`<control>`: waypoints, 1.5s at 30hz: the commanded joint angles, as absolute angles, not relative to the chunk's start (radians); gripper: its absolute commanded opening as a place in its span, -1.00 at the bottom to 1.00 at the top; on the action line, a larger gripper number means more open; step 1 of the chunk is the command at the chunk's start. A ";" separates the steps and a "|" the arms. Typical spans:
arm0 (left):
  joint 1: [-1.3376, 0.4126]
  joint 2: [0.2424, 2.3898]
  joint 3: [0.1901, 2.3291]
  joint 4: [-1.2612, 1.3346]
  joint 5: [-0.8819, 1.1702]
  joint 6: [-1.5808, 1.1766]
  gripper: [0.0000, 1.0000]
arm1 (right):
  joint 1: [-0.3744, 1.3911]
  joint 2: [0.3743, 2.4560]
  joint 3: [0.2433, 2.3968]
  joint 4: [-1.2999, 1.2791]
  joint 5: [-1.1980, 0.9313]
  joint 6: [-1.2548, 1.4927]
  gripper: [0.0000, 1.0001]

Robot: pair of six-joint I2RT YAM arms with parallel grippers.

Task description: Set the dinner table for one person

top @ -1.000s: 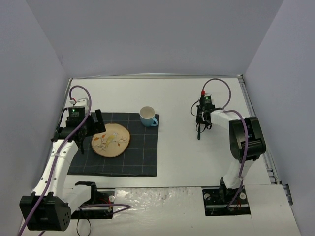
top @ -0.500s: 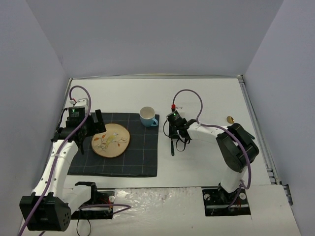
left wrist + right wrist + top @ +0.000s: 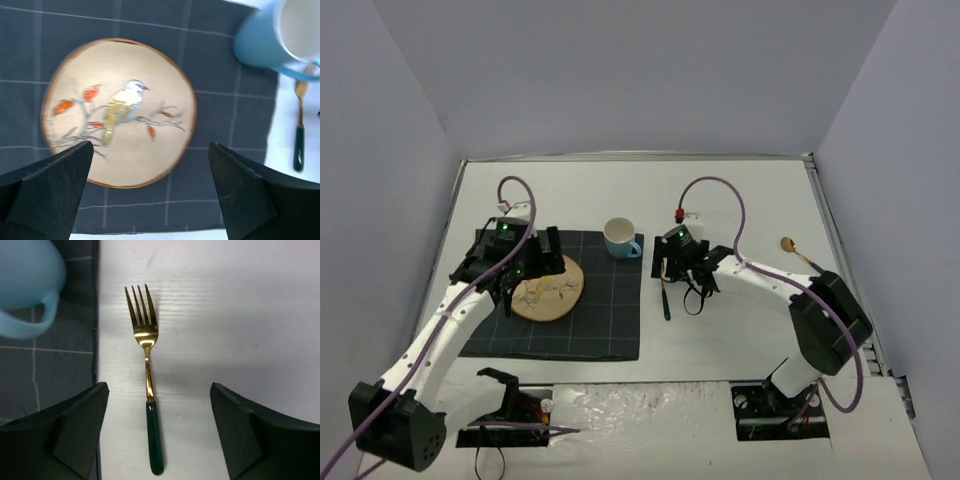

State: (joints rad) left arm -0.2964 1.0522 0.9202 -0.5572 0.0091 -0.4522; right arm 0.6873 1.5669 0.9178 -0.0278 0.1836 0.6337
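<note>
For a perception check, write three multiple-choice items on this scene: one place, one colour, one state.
1. Where does the fork lie? A on the placemat; B on the dinner table, right of the placemat; C lifted in the air.
2. What colour is its handle? A dark green; B red; C white.
3. How is the right end effector? A shut on the fork; B open above the fork; C out of view.
B: it lies flat on white tabletop beside the cloth. A: green below the gold tines. B: its fingers stand apart, clear of the fork.
</note>
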 commanded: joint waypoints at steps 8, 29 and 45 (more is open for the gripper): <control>-0.874 1.429 1.258 -0.545 -0.448 -0.810 0.94 | 0.458 1.019 0.822 -0.121 0.300 0.538 1.00; -1.031 2.015 1.613 -0.578 -0.383 -0.953 0.49 | 0.423 0.753 0.796 -0.256 0.445 0.546 1.00; -1.031 2.110 1.643 -0.637 -0.293 -0.983 -0.14 | 0.422 0.733 0.777 -0.258 0.441 0.562 1.00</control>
